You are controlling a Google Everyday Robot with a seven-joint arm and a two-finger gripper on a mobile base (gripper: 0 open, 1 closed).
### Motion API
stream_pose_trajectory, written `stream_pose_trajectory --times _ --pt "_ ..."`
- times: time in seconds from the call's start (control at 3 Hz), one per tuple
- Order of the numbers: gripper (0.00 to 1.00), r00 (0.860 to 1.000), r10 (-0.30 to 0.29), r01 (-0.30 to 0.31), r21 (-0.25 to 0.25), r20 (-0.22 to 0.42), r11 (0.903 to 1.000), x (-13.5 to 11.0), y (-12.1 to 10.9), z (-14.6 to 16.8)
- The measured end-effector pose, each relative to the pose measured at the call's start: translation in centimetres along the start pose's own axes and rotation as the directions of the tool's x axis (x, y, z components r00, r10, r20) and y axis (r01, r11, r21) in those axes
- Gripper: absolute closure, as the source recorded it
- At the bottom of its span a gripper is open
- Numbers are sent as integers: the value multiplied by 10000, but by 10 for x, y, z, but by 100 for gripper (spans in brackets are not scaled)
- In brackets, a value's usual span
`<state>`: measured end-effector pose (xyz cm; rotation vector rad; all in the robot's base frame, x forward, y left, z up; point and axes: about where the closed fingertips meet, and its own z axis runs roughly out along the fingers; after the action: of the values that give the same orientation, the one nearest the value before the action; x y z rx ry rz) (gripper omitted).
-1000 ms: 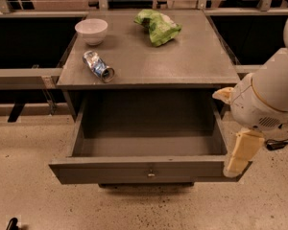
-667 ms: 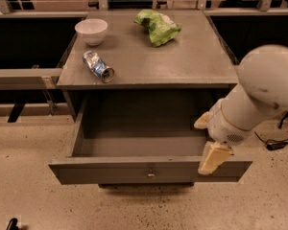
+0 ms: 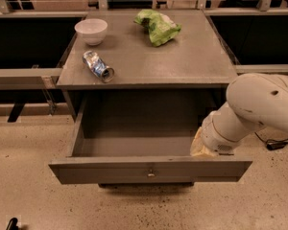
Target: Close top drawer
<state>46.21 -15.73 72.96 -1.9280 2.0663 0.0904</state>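
The top drawer (image 3: 149, 169) is a wide grey metal drawer, pulled far out of the cabinet toward me. Its flat front panel carries a small metallic knob (image 3: 151, 173) at the centre. Nothing lies inside the drawer. My gripper (image 3: 201, 146) is yellowish and hangs at the end of the white arm (image 3: 259, 109). It reaches down into the drawer's right front corner, just behind the front panel. Its tip is hidden behind the panel's top edge.
On the cabinet top (image 3: 182, 61) stand a white bowl (image 3: 91, 30), a crushed can (image 3: 98, 66) and a green bag (image 3: 157, 25). Dark low shelving runs along both sides. A cable (image 3: 278, 145) lies on the floor at the right.
My arm has swung left and down. The gripper has gone from outside the drawer's right front corner to inside the drawer, behind the front panel. The drawer has not moved.
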Motion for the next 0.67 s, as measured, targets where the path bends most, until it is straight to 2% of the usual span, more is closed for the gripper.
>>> stream_pose_trajectory --times 0.33,0.67 --pt "100 9995 -238 234 -213 -188 9995 8 -1 5" --pt "100 9995 -238 234 -213 -188 9995 8 -1 5"
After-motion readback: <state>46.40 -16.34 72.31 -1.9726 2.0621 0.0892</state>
